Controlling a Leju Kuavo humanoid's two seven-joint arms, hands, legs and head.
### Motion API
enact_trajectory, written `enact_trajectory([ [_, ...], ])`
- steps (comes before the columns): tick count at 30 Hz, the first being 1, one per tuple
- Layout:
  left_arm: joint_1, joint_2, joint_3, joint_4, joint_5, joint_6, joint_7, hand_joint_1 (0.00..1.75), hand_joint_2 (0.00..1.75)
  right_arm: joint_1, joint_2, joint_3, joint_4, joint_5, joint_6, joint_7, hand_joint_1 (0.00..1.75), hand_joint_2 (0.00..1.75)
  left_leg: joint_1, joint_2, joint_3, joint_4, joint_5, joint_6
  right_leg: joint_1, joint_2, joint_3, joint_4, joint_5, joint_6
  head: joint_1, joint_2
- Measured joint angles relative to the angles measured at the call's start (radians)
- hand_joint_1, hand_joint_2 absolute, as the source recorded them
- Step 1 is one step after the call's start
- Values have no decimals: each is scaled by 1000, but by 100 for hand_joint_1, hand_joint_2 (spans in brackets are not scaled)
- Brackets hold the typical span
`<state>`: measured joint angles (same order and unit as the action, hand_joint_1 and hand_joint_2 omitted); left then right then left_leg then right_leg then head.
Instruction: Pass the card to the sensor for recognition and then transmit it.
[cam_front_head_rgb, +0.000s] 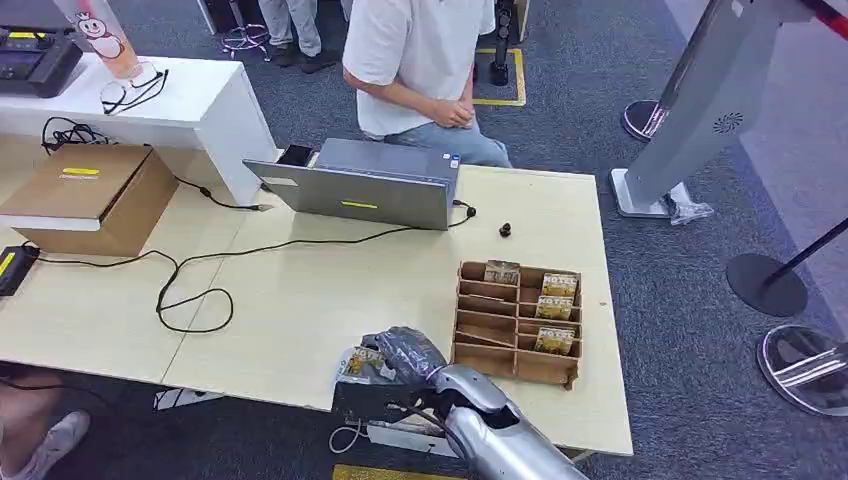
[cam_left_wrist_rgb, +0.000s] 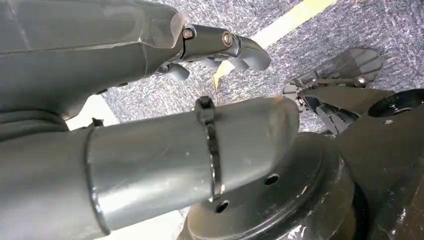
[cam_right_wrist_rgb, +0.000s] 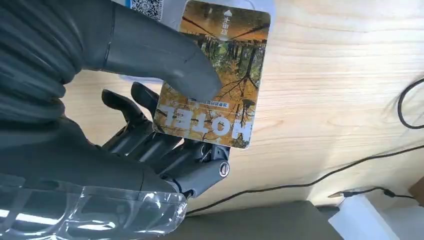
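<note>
On the far left of the surface (cam_front_head_rgb: 300, 300) sits one cardboard box (cam_front_head_rgb: 90, 195), with one black cable (cam_front_head_rgb: 195, 290) looping from it toward the single laptop (cam_front_head_rgb: 365, 185) in the middle, and a person (cam_front_head_rgb: 420, 60) is seated behind that. My left hand (cam_left_wrist_rgb: 220, 47) hangs low over the carpeted floor, holding nothing; its fingers look loosely curled, though I cannot tell for sure how far they are closed.

Near the front edge, my right hand (cam_front_head_rgb: 395, 355) is clamped on the card (cam_right_wrist_rgb: 212, 75), thumb pressing its printed face and fingers (cam_right_wrist_rgb: 165, 145) behind it. The card hangs just over a pale label with a square code, which I take to be the sensor (cam_right_wrist_rgb: 150, 7), on a pale, flat device near the surface's edge.

The grip covers only one end of the card, so I judge it could pivot or slip if I tilt my wrist. If I hold it skewed or off the reader, it may fail to register. Passing it on afterwards risks a drop off the front edge.

To the right stands one wooden rack (cam_front_head_rgb: 518, 320), in whose slots I count four more cards showing.
</note>
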<state>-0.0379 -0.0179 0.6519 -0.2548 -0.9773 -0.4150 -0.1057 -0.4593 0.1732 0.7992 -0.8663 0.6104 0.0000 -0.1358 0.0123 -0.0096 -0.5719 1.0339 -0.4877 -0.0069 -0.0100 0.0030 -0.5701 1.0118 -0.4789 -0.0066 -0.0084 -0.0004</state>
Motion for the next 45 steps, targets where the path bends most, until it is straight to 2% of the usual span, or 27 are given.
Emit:
enact_trajectory([
  [8, 1, 0, 0, 0, 3, 1, 0, 0, 0, -7, 0, 0, 10, 7, -13, 53, 175, 175, 0, 0, 0, 0, 0, 0, 0, 0, 0, 0, 0, 0, 0, 0],
  [17, 0, 0, 0, 0, 0, 2, 11, 0, 0, -12, 0, 0, 52, 74, -39, 125, 175, 175, 0, 0, 0, 0, 0, 0, 0, 0, 0, 0, 0, 0, 0, 0],
  [28, -1, 0, 0, 0, 4, 2, 19, 0, 0, -17, 6, 0, 92, 111, -48, 144, 175, 175, 0, 0, 0, 0, 0, 0, 0, 0, 0, 0, 0, 0, 0, 0],
  [45, 4, 0, 0, 0, 20, 8, 8, 0, 0, -17, 8, -1, 84, 144, -38, 146, 175, 175, 0, 0, 0, 0, 0, 0, 0, 0, 0, 0, 0, 0, 0, 0],
])
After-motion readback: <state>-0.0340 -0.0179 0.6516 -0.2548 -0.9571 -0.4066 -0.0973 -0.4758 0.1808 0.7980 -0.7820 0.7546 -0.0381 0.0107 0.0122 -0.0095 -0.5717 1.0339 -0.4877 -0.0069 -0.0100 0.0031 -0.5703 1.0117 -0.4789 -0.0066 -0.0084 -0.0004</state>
